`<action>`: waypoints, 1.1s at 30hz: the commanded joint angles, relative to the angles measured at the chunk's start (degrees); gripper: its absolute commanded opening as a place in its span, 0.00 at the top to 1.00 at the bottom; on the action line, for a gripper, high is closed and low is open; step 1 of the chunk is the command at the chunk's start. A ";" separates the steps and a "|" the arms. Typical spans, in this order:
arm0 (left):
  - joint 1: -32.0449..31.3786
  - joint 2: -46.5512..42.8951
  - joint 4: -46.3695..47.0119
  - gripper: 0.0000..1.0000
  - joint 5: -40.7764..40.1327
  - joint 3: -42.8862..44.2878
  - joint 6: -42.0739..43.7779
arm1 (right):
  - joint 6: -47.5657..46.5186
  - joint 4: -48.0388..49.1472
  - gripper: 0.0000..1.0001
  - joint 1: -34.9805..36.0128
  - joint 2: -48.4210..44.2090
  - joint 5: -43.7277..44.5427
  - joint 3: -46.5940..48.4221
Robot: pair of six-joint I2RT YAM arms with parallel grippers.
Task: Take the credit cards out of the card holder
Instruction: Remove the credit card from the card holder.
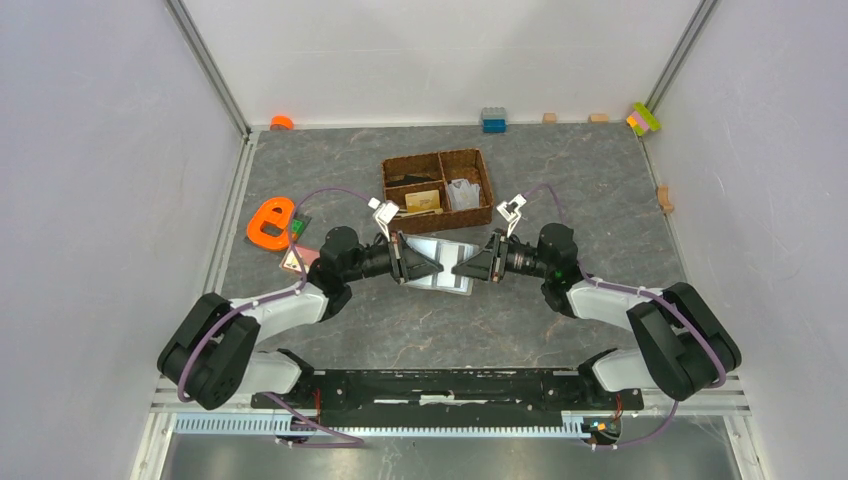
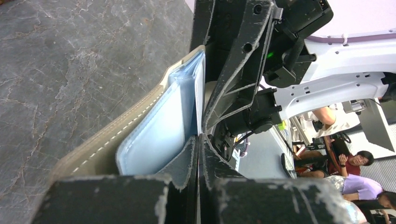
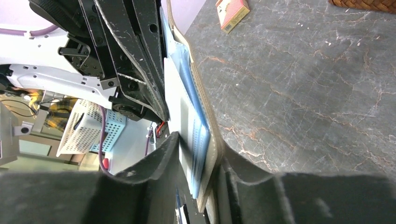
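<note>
The card holder (image 1: 446,250) is held open off the table between both grippers at mid-table. In the left wrist view its tan stitched cover and light-blue inner face (image 2: 154,126) show. My left gripper (image 1: 430,268) (image 2: 199,140) is shut on a thin pale edge of the holder. My right gripper (image 1: 462,268) (image 3: 200,144) is closing on the holder's other end, around a white panel, blue sleeves (image 3: 198,126) and the tan cover. An orange-tan credit card (image 1: 424,200) lies in the brown basket. I see no card sticking out of the holder.
The brown woven divided basket (image 1: 470,157) stands just behind the grippers. An orange object (image 1: 270,222) and a small pink box (image 1: 293,262) (image 3: 232,13) lie to the left. Toy blocks (image 1: 493,120) line the back wall; one (image 1: 665,197) is at the right.
</note>
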 commanded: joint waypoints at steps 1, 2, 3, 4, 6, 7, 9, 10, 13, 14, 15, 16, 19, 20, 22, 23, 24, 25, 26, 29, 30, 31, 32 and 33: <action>-0.25 0.71 6.10 0.98 2.60 0.42 -2.84 | 0.02 3.93 0.74 0.33 -0.03 -0.80 -0.32; -0.10 0.48 5.90 0.98 2.50 0.43 -2.82 | 0.04 3.95 0.81 0.21 -0.18 -0.69 -0.28; 0.05 0.33 5.79 0.98 2.25 0.28 -2.87 | 0.09 3.94 0.86 0.22 -0.30 -0.55 -0.41; 0.32 -0.02 5.55 0.98 1.87 0.11 -2.91 | 0.24 3.89 0.90 -0.13 -0.45 -0.45 -0.53; 1.07 -0.75 4.34 0.98 0.78 -0.34 -2.91 | 1.03 4.66 0.97 -0.99 -0.67 -0.42 -1.12; 1.59 -1.14 3.88 0.98 0.12 -0.61 -2.83 | 1.63 5.44 0.99 -1.60 -0.78 -0.55 -1.56; 2.23 -1.73 3.54 0.98 -0.72 -1.19 -2.89 | 3.01 7.49 1.00 -2.15 -0.90 -0.94 -2.32; 2.31 -1.94 3.50 0.98 -0.93 -1.31 -2.91 | 3.46 8.17 1.00 -2.13 -0.82 -1.14 -2.40; 2.47 -1.75 3.48 0.98 -0.86 -1.25 -2.96 | 4.36 9.69 1.00 -2.14 -0.26 -1.78 -2.48; 2.46 -1.53 3.56 0.98 -0.70 -1.20 -3.04 | 4.66 10.22 1.00 -2.20 -0.04 -1.95 -2.56; 2.47 -1.29 3.78 0.98 -0.44 -1.15 -3.13 | 5.02 10.72 1.00 -2.13 0.09 -2.15 -2.55; 2.45 -1.04 4.01 0.98 -0.33 -1.15 -3.31 | 5.33 11.14 1.00 -2.17 0.23 -2.26 -2.61; 2.43 -0.47 4.63 0.94 0.38 -0.93 -3.69 | 5.68 11.73 1.00 -2.17 0.24 -2.44 -2.69; 2.47 -0.09 5.12 0.85 1.14 -0.81 -3.78 | 5.86 12.03 1.00 -2.12 0.29 -2.52 -2.74; 2.39 0.91 6.84 0.74 2.31 -0.84 -4.80 | 6.29 12.79 1.00 -2.04 0.44 -2.70 -2.77; 2.38 1.59 8.02 0.71 2.84 -0.80 -5.53 | 6.69 13.28 1.00 -1.96 0.57 -2.86 -2.82; 2.34 2.33 9.26 0.69 3.21 -0.82 -6.25 | 7.19 14.29 1.00 -1.85 0.87 -3.08 -2.91; 2.28 2.98 10.06 0.69 3.72 -0.80 -6.66 | 7.95 15.31 1.00 -1.77 1.06 -3.42 -3.03; 2.24 3.62 10.85 0.69 4.10 -0.68 -7.21 | 8.63 16.65 1.00 -1.57 1.30 -3.64 -3.07; 2.00 5.17 11.58 0.68 4.87 -0.15 -7.92 | 9.60 18.33 1.00 -1.17 1.81 -4.02 -3.08; 1.71 5.59 11.50 0.67 5.10 0.19 -7.92 | 9.67 18.48 1.00 -0.93 1.92 -4.02 -3.04; 1.35 5.94 11.56 0.67 5.55 0.53 -8.01 | 9.65 18.57 1.00 -0.75 1.97 -4.09 -2.94; 1.01 6.47 11.67 0.67 5.92 0.88 -8.09 | 9.66 18.61 1.00 -0.60 2.03 -4.11 -2.89; 0.70 6.93 11.87 0.67 6.42 1.20 -8.35 | 9.67 18.61 1.00 -0.36 2.09 -4.11 -2.77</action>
